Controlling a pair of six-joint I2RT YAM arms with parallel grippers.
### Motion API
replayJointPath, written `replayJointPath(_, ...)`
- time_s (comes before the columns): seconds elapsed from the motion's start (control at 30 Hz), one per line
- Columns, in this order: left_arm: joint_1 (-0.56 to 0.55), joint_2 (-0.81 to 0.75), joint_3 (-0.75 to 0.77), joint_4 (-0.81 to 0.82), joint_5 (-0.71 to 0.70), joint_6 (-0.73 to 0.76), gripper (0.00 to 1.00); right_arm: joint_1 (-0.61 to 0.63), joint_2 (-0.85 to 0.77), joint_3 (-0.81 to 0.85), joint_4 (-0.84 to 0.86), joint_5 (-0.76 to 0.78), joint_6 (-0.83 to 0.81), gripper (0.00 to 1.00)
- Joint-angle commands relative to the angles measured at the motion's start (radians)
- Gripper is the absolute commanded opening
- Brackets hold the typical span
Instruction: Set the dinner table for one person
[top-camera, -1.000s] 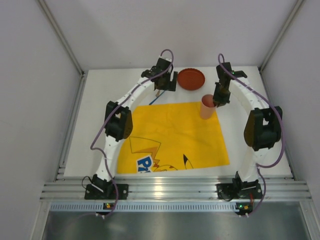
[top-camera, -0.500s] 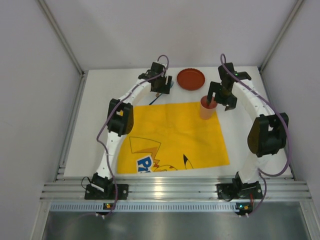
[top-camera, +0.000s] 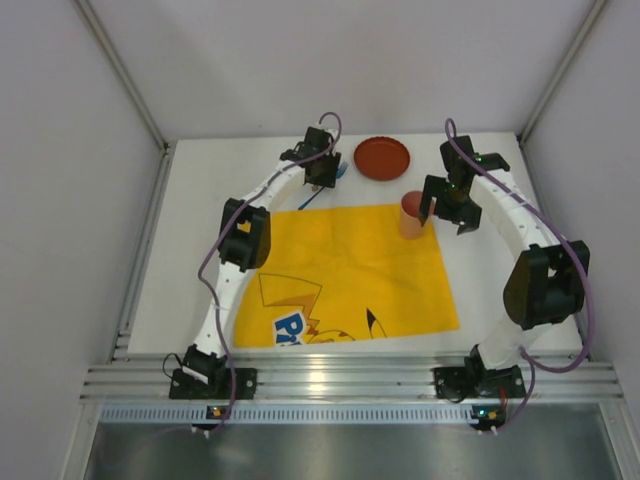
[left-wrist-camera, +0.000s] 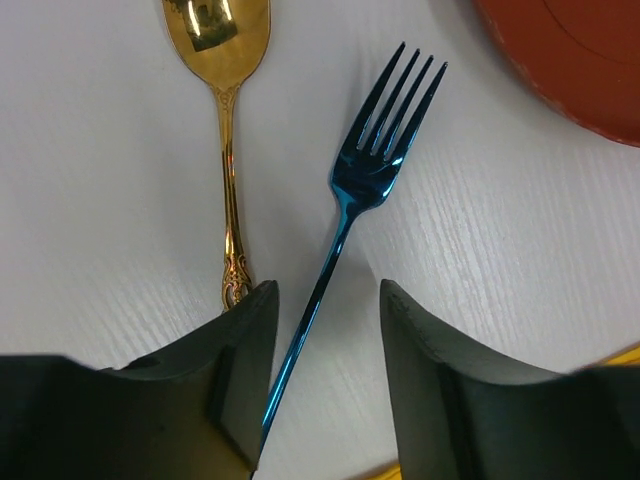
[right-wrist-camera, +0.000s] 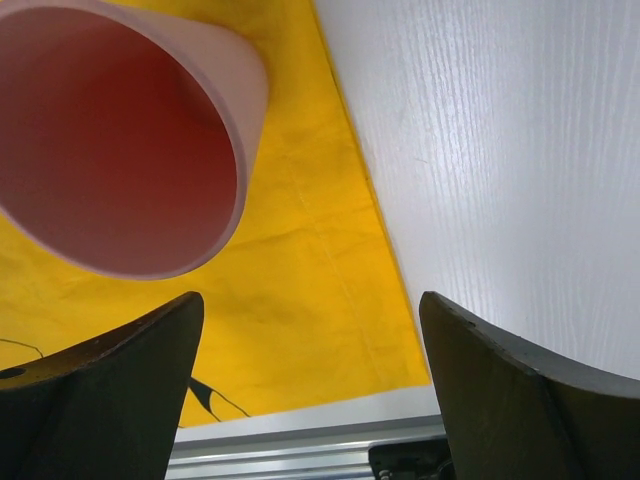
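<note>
Dinner table lies flat beneath both arms, its ribbed rail running left to right along the near edge. Left gripper, jaws apart, straddles the blue fork handle unclamped. Right gripper gapes empty beside the pink cup on the yellow cloth.

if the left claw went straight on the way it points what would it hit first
Likely the blue fork: its handle lies between the fingers of the left claw; depth unclear.
</note>
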Motion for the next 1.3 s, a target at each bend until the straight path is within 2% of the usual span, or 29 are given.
replayJointPath(0.0, 0.007, 0.040, 0.027, 0.020, -0.023, 0.024, 0.48, 0.006, -0.037, 0.009, -0.023, 0.031, -0.004, 0.89)
replayJointPath(0.1, 0.007, 0.058, 0.023, -0.003, -0.070, 0.039, 0.37, 0.004, -0.030, 0.009, -0.028, 0.029, -0.004, 0.89)
replayJointPath(0.23, 0.007, 0.072, -0.008, -0.037, -0.105, 0.076, 0.27, 0.004, -0.022, 0.009, -0.030, 0.023, 0.004, 0.89)
replayJointPath(0.27, 0.007, 0.072, -0.019, -0.045, -0.115, 0.094, 0.17, 0.004, -0.022, 0.011, -0.030, 0.023, 0.004, 0.89)
replayJointPath(0.3, 0.008, 0.075, -0.023, -0.054, -0.122, 0.102, 0.12, 0.002, -0.019, 0.011, -0.030, 0.022, 0.006, 0.89)
replayJointPath(0.37, 0.007, 0.075, -0.040, -0.057, -0.135, 0.126, 0.11, 0.004, -0.017, 0.009, -0.028, 0.019, 0.006, 0.89)
replayJointPath(0.5, 0.010, 0.073, -0.048, -0.059, -0.170, 0.126, 0.00, 0.001, -0.013, 0.003, -0.025, 0.005, 0.009, 0.89)
replayJointPath(0.67, 0.018, 0.043, -0.005, -0.022, -0.262, 0.073, 0.00, 0.002, -0.025, -0.006, -0.028, 0.009, 0.001, 0.89)
replayJointPath(0.9, 0.056, -0.100, 0.088, 0.045, -0.325, 0.014, 0.00, 0.009, -0.062, -0.029, -0.030, 0.005, 0.009, 0.92)
replayJointPath(1.1, 0.070, -0.265, 0.076, 0.084, -0.354, 0.011, 0.00, 0.027, -0.088, -0.032, -0.020, 0.003, 0.009, 0.97)
replayJointPath(1.27, 0.070, -0.437, -0.003, 0.055, -0.363, 0.030, 0.00, 0.059, -0.100, -0.028, -0.002, -0.003, 0.012, 0.98)
